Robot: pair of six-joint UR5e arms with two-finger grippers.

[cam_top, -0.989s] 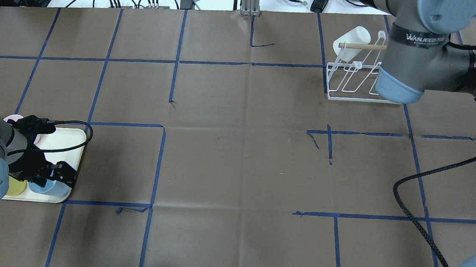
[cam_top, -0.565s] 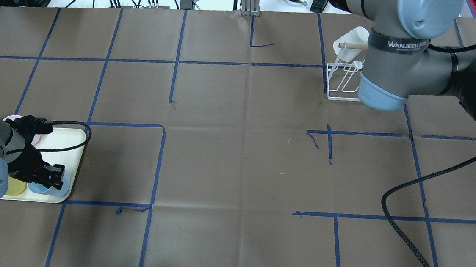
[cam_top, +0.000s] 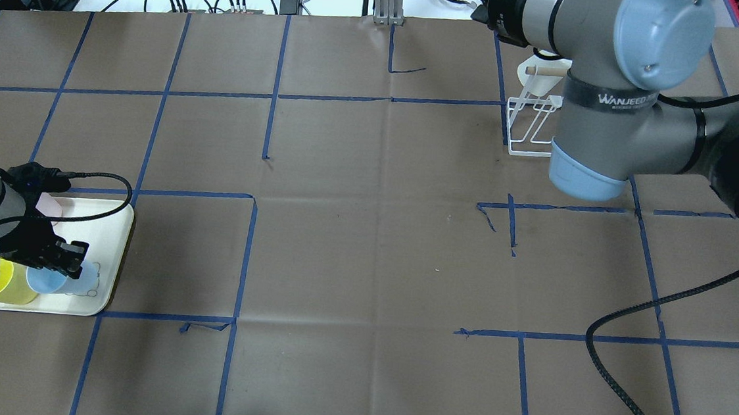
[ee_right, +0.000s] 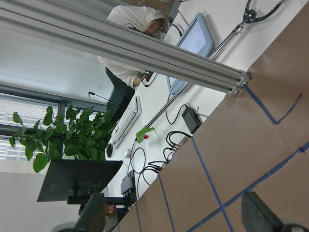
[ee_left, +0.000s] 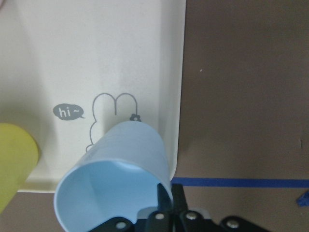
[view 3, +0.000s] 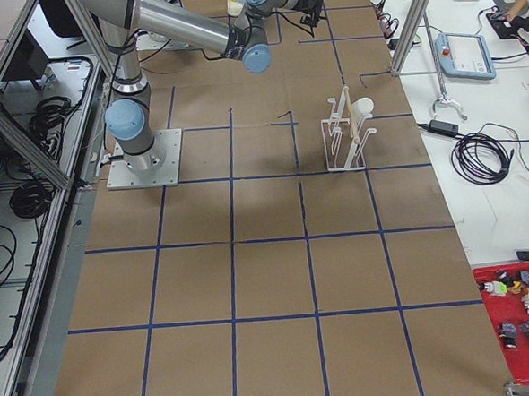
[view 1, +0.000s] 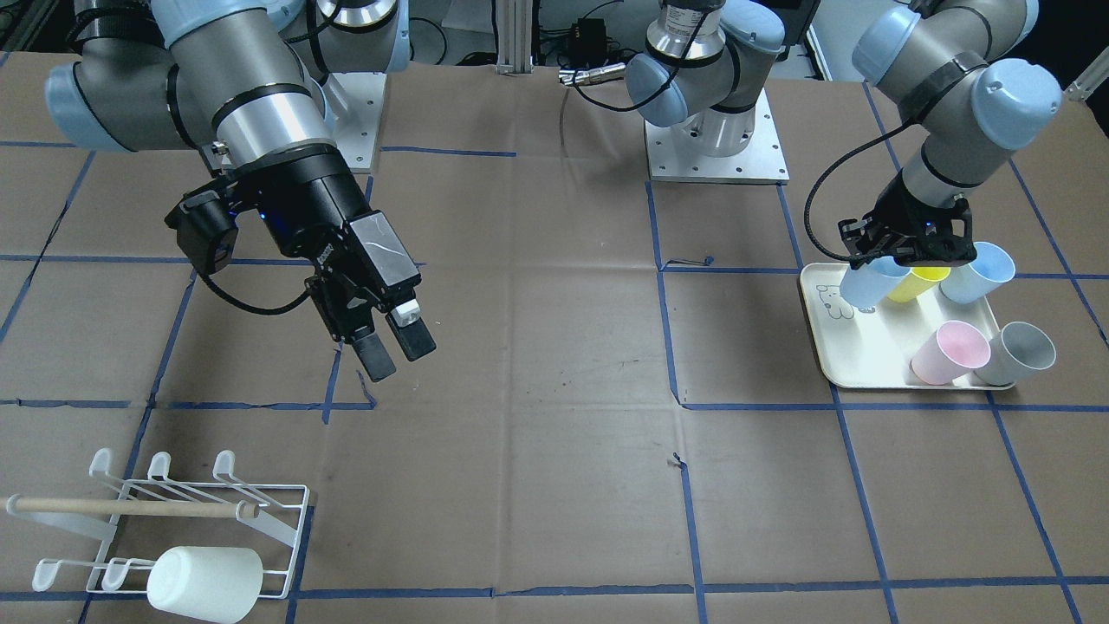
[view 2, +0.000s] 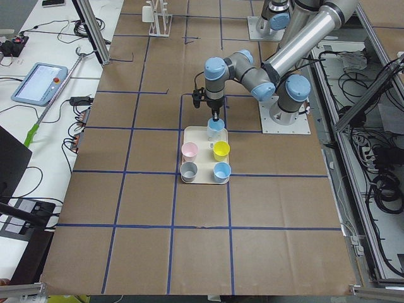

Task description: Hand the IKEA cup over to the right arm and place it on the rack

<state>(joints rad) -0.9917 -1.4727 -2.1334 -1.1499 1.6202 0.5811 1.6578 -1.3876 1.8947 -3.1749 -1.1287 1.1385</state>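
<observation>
Left gripper (view 1: 905, 251) is clenched on the light-blue cup (view 1: 869, 284), its fingers (ee_left: 166, 205) pinching the rim wall. The cup is tilted, mouth toward the wrist camera, over the corner of the cream tray (view 1: 866, 351) printed with a bunny. I cannot tell whether its base touches the tray.

The yellow cup (view 1: 929, 277) is just beside the held cup. A second blue cup (view 1: 979, 273), a pink cup (view 1: 949, 353) and a grey cup (view 1: 1022, 354) stand further along the tray.

Right gripper (view 1: 400, 357) hangs above the brown table (view 1: 554, 433) with its fingers spread and nothing between them.

The rack (view 1: 165, 520) sits at the far right corner, well apart, and carries a white cup (view 1: 204, 572). The table between the arms is open.
</observation>
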